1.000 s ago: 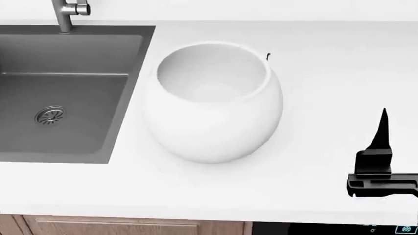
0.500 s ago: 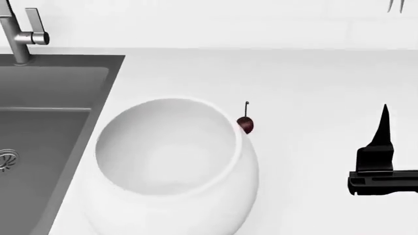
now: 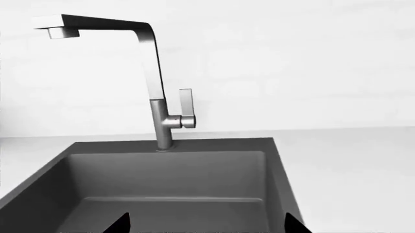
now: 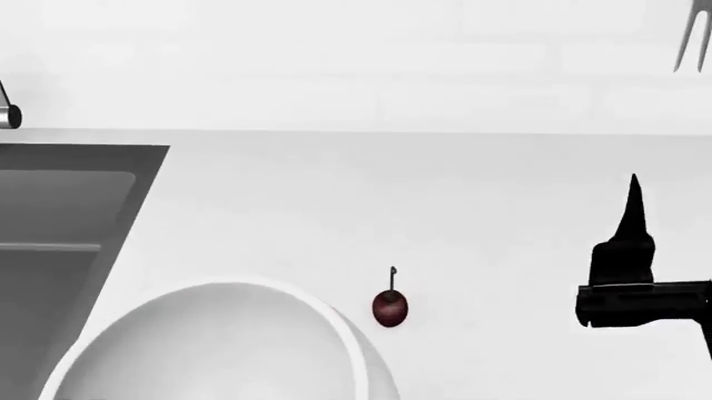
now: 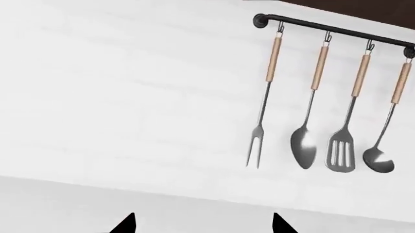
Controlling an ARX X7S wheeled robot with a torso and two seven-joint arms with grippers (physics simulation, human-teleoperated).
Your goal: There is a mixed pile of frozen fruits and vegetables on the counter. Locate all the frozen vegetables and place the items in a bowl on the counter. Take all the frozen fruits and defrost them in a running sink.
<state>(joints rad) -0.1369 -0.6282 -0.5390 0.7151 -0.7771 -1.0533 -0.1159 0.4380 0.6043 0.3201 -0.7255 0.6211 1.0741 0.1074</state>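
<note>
On the counter (image 4: pixel 501 225), cherry (image 4: pixel 389 307) sits just beside the bowl (image 4: pixel 223 333) rim, stem up. Sink (image 3: pixel 168 194) empty. Right gripper (image 5: pixel 202 223) and left gripper (image 3: pixel 206 224): both spread apart, holding nothing.

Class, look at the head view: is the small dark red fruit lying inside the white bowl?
No, the dark red fruit sits on the counter just outside the bowl.
</note>
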